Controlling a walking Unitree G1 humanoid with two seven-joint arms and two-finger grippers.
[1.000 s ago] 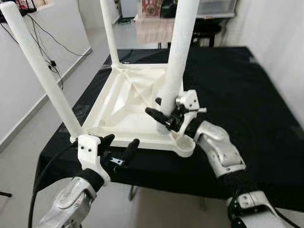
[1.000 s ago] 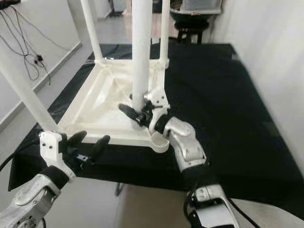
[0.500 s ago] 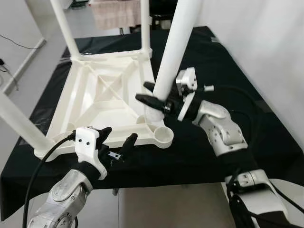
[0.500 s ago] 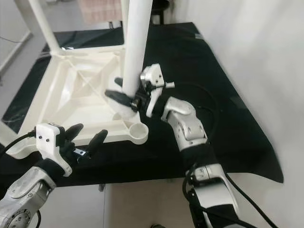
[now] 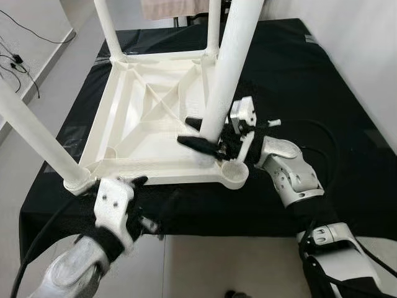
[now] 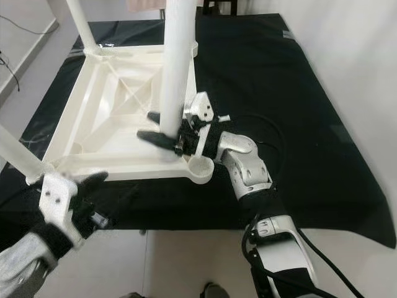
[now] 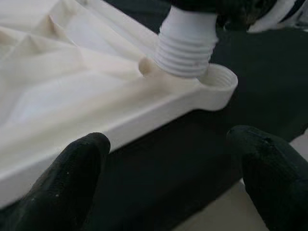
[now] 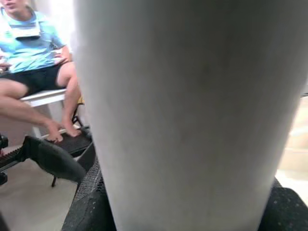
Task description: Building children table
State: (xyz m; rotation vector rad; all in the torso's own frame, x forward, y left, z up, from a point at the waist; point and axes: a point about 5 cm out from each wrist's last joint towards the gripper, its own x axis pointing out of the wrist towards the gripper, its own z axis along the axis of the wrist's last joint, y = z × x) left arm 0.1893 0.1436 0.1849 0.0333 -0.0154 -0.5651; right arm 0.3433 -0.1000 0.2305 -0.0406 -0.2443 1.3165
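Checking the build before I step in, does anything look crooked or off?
Yes. The leg held by the right gripper leans, its threaded end beside the near-corner socket, not in it.

Tabletop [image 5: 155, 124] on cloth [image 5: 322, 74] (leg [image 5: 229, 68] near corner)

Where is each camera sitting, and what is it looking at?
Head, both eyes: look down at the upturned white table top on the black cloth; both arms show.
Left wrist: looks past the open left gripper at the leg's threaded end beside the corner socket.
Right wrist: pressed against the white table leg in the right gripper; a seated person behind.
All share that leg.
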